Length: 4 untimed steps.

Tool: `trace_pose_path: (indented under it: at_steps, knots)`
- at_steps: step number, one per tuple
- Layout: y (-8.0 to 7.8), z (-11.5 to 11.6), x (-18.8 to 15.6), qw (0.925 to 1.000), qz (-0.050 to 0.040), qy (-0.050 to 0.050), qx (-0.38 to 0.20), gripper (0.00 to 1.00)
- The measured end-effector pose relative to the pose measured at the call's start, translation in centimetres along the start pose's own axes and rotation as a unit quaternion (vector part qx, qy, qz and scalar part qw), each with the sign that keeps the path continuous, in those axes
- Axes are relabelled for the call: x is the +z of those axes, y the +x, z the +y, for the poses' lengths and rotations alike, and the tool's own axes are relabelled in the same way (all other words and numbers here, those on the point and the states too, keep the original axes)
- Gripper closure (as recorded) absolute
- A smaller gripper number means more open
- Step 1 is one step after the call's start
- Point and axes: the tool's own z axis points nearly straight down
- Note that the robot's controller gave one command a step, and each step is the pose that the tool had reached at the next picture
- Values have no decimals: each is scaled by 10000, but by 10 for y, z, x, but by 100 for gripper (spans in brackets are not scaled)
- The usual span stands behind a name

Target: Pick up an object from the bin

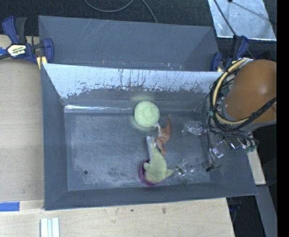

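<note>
My gripper (214,153) hangs low over the right end of the bin, under the arm's wrist. Just left of it, on the floor near the front wall, lies a small clear shiny piece (184,171). Another clear piece (192,129) lies left of the gripper, further back. A pale yellow-green soft toy (157,166) rests near the front wall on a purple ring-like thing (144,176). Behind it lies a small orange-brown figure (164,133). The gripper touches none of these.
A pale green ball (146,114) sits near the back wall at mid-bin. The left half of the bin floor is bare metal. The arm with its orange cover and cables stands over the right rim.
</note>
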Motion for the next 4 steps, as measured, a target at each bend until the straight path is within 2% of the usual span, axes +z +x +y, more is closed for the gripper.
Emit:
trace_pose_path:
  at_steps: [1, 2, 4]
  knots:
    - [4, 22, 42, 9977, -2, 2, 681, 0]
    - [23, 20, 82, 9950, -9, 7, 994, 100]
    - [24, 19, 82, 9951, -19, 8, 990, 100]
